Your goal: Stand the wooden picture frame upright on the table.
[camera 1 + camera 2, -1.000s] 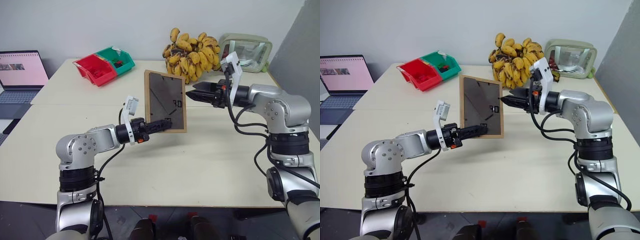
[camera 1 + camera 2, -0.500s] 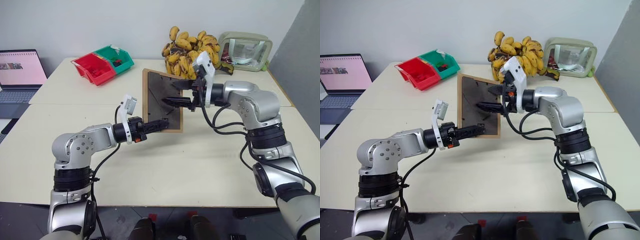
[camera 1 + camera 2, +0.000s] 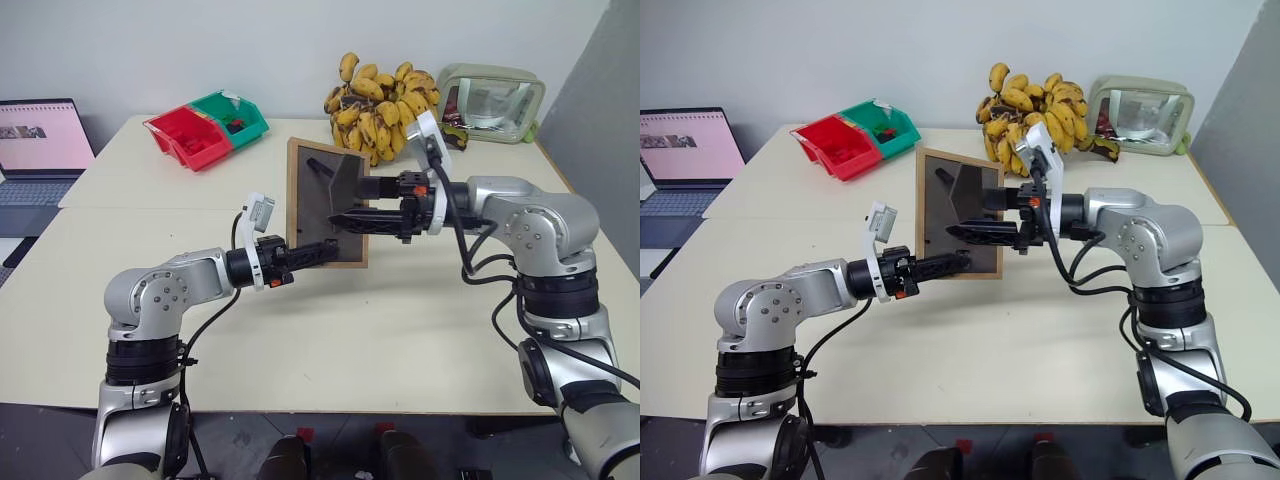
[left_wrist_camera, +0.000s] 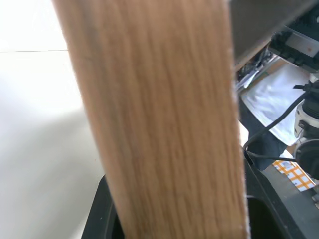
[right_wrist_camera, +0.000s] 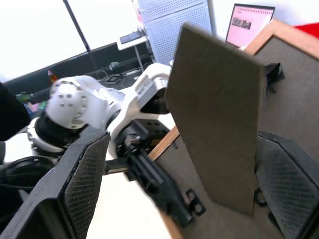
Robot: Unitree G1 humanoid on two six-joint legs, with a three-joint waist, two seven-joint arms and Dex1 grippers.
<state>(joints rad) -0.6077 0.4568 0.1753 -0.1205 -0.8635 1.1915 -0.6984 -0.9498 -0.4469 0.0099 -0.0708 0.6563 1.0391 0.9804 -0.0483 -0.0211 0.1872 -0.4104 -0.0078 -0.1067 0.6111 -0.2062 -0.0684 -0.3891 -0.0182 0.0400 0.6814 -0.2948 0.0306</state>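
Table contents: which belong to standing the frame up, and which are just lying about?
Job:
wooden picture frame, held off the table by the left claw
stand leg, swung out
right claw, open at the leg

Lying about:
bananas
red bin
green bin
green pouch
laptop

Wooden picture frame [image 3: 327, 203]: light wood border, fine straight grain, matt; back panel dark grey-brown, felt-like, matt; stand leg [image 5: 214, 134] same dull board look; table [image 3: 380, 330]: cream-beige top, smooth, low sheen; left gripper [image 3: 318, 250] and right gripper [image 3: 350, 215]: black plastic fingers, matt; right fingers [image 5: 84, 179] with fine meshed texture on inner pads; bins [image 3: 205, 128]: red and green plastic, glossy; pouch [image 3: 492, 102]: pale green, clear shiny window; bananas [image 3: 385, 105]: yellow skins, dark spots.
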